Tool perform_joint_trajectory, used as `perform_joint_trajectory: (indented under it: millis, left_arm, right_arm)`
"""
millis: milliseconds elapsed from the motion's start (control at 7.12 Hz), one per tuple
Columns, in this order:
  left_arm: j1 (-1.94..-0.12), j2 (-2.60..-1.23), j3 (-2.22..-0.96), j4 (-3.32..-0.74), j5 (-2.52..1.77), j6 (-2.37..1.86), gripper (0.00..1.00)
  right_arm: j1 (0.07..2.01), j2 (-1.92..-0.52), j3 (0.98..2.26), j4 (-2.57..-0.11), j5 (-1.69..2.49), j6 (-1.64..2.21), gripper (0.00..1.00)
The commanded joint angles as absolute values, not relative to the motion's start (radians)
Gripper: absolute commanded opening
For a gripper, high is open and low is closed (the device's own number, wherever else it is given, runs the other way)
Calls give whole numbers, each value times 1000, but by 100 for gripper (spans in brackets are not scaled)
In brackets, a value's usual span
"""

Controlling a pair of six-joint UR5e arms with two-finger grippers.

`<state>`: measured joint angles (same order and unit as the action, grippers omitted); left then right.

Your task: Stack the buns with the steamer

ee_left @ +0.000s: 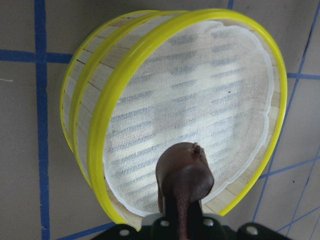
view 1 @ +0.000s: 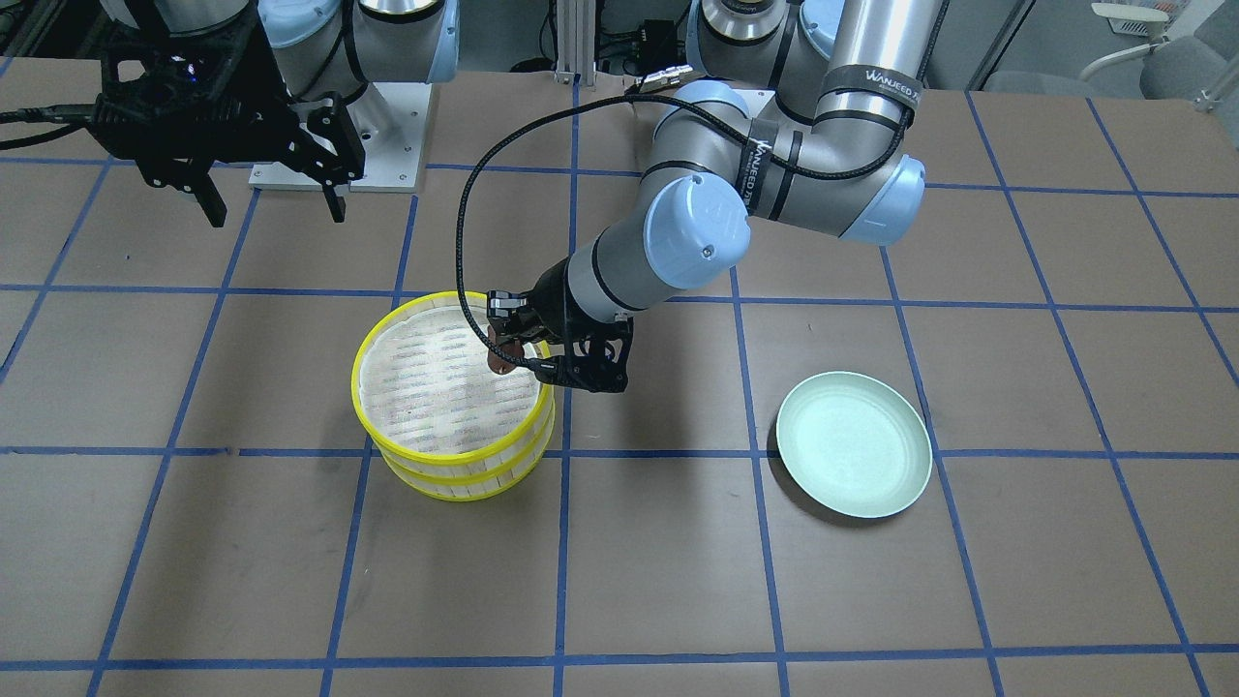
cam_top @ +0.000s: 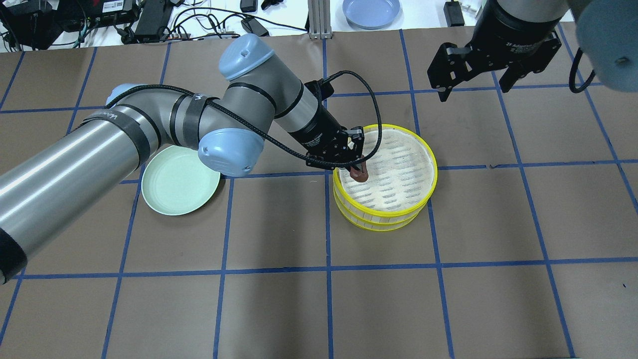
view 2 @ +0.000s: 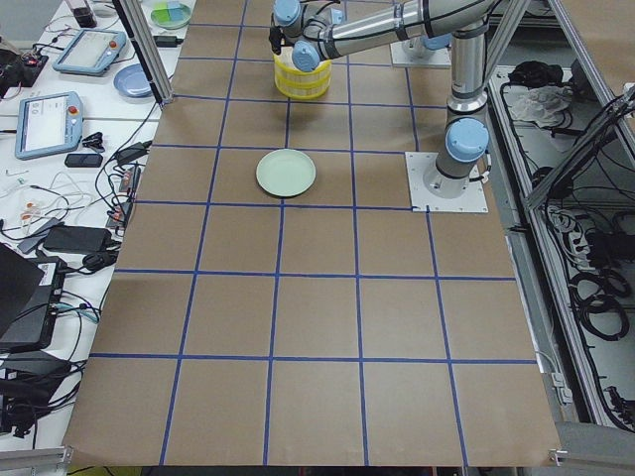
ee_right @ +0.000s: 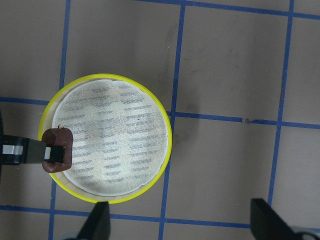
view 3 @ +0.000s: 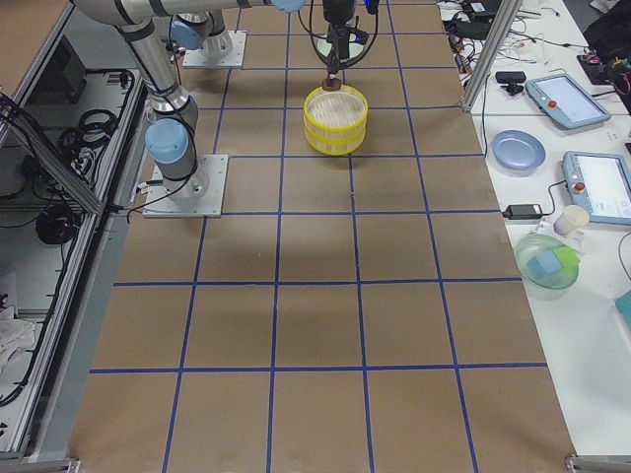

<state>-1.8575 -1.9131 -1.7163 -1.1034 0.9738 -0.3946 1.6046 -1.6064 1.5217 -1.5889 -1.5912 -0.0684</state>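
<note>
The steamer [cam_top: 371, 215] is seen near the middle of the table [cam_top: 448, 299], well clear of every edge, w/ its two yellow-rimmed tiers stacked one on the other. The dark red-brown bun [ee_left: 184, 172] is pinched btwn the fingers of the L end effector [view 1: 508, 341]. It is held over the steamer's top rim, on the side facing the table's left end; whether bun & rim touch can't be told. The R end effector [cam_top: 472, 89] is held high above the table, twd the right end from the steamer, fingers spread wide w/ nothing gripped. A mint-green plate [cam_top: 180, 187] is laid flat on the table, well apart from the steamer, twd the left end.
</note>
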Motion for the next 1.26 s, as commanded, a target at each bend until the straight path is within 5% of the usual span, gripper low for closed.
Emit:
perform_joint_trajectory:
  millis: [0,1124]
  left_arm:
    - [-1859,-1921,-1710,-1095,971,-518,100]
    - [-1826,-1833,-1622,-1184,1258,-400,100]
  right_arm:
    - [1605,-1606,1522,-1591,-1591,-71,100]
    - [1605,-1605,1522,-1594,-1591,-69,100]
